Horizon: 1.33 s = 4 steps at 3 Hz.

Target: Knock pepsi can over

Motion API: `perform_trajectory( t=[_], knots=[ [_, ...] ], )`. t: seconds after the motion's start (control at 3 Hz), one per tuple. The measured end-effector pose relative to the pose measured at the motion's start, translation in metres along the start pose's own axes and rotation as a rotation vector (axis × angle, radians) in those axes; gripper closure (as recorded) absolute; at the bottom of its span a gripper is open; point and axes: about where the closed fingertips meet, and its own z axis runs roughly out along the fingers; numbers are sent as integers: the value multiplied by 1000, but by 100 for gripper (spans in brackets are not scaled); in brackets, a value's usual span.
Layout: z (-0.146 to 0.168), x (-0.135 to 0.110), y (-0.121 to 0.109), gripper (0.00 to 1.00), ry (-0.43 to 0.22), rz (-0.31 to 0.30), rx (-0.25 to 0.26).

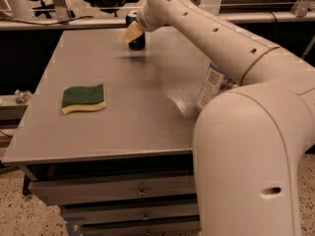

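The pepsi can (139,42) is small and dark blue and stands upright near the far edge of the grey table (123,127). Its silver top rim shows just left of my wrist. My gripper (130,34), with beige tips, sits right at the can's front left side and overlaps it in the camera view. I cannot tell whether it touches the can. My white arm reaches over the table from the right foreground.
A green and yellow sponge (83,98) lies on the table's left half. A taller silver-white can (210,86) stands at the right, partly hidden by my arm. Drawers sit under the table front. Chairs and a counter stand behind the far edge.
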Motion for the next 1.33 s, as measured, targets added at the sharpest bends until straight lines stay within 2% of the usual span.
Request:
perform_trajectory(
  t=[0.33, 0.67, 1.33],
  knots=[
    [10, -1, -14, 18, -27, 56, -8],
    [13, -4, -19, 41, -39, 89, -17],
    [-1, -22, -12, 88, -82, 125, -54]
  ],
)
